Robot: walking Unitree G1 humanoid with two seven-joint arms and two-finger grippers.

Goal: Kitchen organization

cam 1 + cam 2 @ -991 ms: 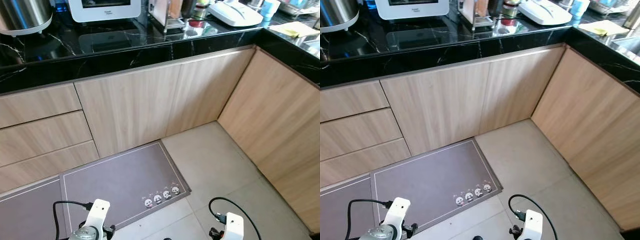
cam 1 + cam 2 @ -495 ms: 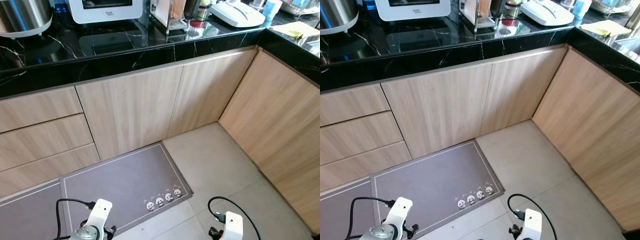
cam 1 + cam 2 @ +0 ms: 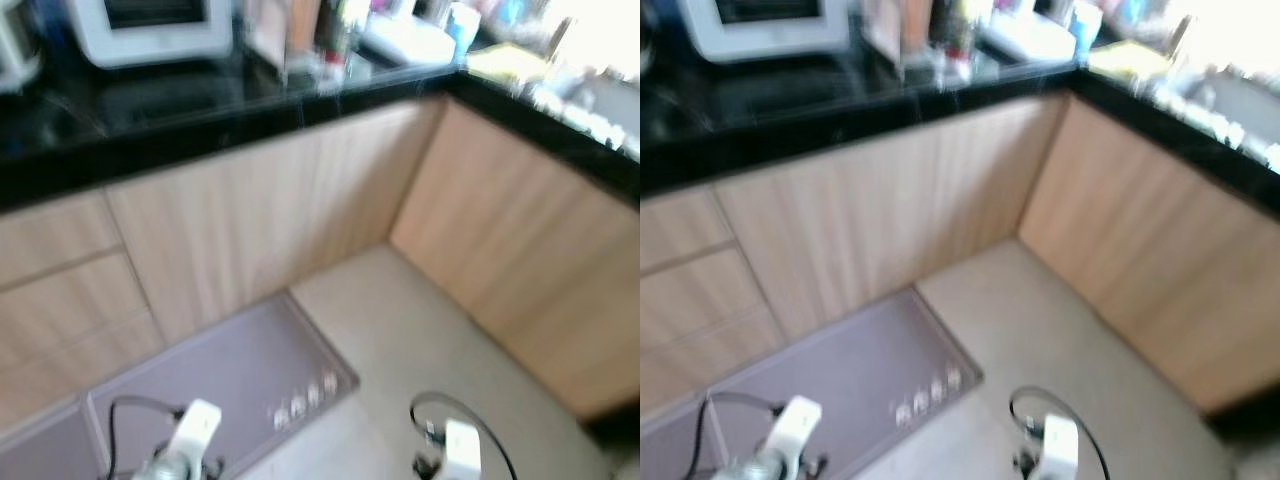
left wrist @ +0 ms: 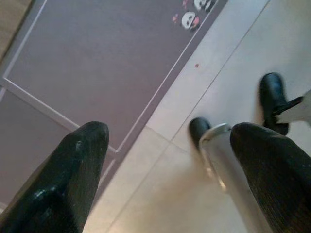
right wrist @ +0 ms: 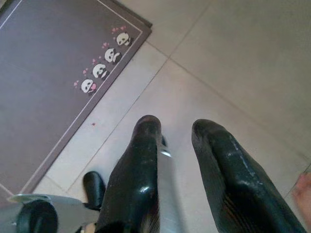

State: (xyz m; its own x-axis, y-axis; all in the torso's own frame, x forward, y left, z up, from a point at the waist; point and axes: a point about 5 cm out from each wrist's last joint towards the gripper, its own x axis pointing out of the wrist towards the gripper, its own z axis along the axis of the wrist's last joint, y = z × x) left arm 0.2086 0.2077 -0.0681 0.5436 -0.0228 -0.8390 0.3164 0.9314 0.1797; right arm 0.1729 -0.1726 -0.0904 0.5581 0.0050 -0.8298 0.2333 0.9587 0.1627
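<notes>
Kitchen countertop [image 3: 180,120], black with pale veining, runs across the top of the head views and turns a corner along the robot's right side; both head views are blurred. Light wood cabinet fronts [image 3: 250,210] stand below the countertop, with drawer fronts [image 3: 60,270] at the left and a second run of wood panels [image 3: 520,260] on the right, the two runs meeting at an inside corner. Pale floor tiles [image 3: 420,340] cover the ground in front of the cabinets. A grey floor mat [image 3: 230,380] with a thin pale border line lies on the tiles along the left cabinet run; a row of small panda figures [image 5: 104,63] marks its corner. On the countertop stand a white microwave-type appliance [image 3: 150,25], a white flat-lidded appliance [image 3: 405,40] near the corner, and several smaller items too blurred to identify. Both arms hang low over the floor, holding nothing. The left gripper [image 4: 170,170] points down at the mat edge and tiles with its two black fingers [image 4: 68,179] spread wide. The right gripper [image 5: 180,179] points down at bare tile beside the mat corner with its fingers [image 5: 136,184] at a narrow gap, apart but close together.
</notes>
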